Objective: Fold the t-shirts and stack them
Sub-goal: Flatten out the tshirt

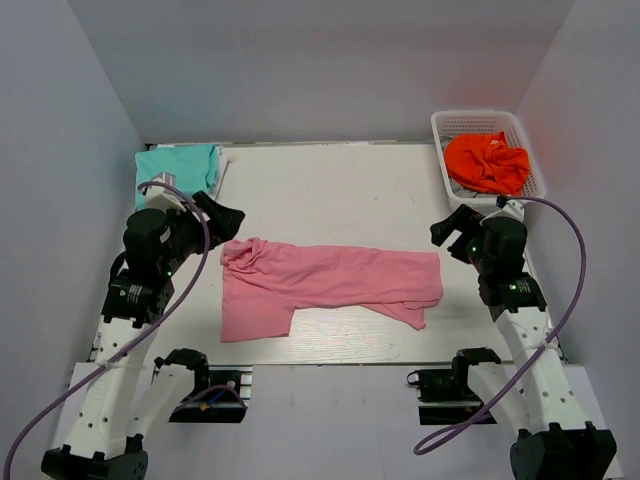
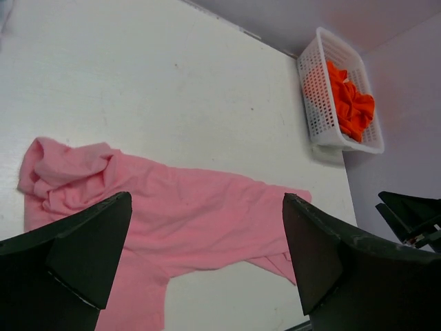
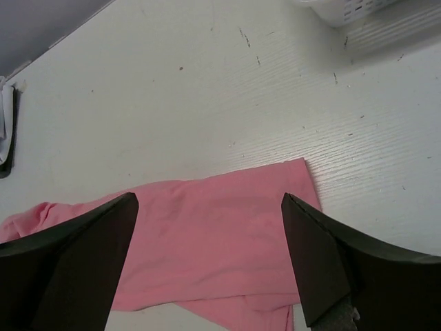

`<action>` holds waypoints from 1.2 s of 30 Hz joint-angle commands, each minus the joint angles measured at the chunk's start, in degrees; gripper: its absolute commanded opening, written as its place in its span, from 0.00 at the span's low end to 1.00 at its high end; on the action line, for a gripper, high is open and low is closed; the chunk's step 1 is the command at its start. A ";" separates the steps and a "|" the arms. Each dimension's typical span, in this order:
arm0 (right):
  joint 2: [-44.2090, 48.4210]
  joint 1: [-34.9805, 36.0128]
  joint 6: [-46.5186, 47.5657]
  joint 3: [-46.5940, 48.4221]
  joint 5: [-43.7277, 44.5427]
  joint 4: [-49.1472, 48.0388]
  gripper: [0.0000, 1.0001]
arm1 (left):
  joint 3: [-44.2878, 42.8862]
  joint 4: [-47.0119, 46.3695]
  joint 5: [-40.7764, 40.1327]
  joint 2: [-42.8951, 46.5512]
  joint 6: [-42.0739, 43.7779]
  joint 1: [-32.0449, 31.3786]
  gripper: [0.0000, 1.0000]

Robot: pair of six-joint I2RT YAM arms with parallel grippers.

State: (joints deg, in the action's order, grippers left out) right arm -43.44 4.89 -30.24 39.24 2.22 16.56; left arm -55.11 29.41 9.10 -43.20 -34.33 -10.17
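Note:
The pink t-shirt (image 1: pixel 320 285) lies rumpled and partly folded across the middle of the table; it also shows in the left wrist view (image 2: pixel 172 207) and the right wrist view (image 3: pixel 213 234). The teal t-shirt (image 1: pixel 176 168) lies folded at the far left corner. My left gripper (image 1: pixel 222 218) is open and empty, raised just left of the pink shirt's bunched left end. My right gripper (image 1: pixel 452 232) is open and empty, raised just right of and beyond the shirt's right edge. Both pairs of fingers, left (image 2: pixel 89 241) and right (image 3: pixel 324 262), are spread wide.
A white basket (image 1: pixel 490 125) holding orange cloth (image 1: pixel 487 162) stands at the far right corner; it shows in the left wrist view (image 2: pixel 324 103). Grey walls enclose the table on three sides. The table's front edge (image 1: pixel 330 363) runs just below the pink shirt.

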 commanded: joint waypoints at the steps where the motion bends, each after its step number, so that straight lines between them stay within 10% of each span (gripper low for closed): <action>1: -0.68 -0.14 -0.43 2.68 -0.20 2.25 0.90 | -1.58 9.42 -4.61 1.36 -4.60 -0.11 1.00; 10: -2.26 -0.23 -3.06 0.31 3.92 5.76 0.90 | 6.40 30.61 -12.63 -5.32 -13.92 -0.11 1.00; 36: -14.65 -0.14 -4.56 -1.89 6.22 11.83 0.90 | 27.51 21.57 -8.29 -19.54 -24.65 -0.72 0.78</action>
State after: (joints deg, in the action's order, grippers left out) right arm -57.87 4.86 -34.15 37.95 7.81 28.75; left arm -27.24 53.47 4.25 -61.08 -57.95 -10.68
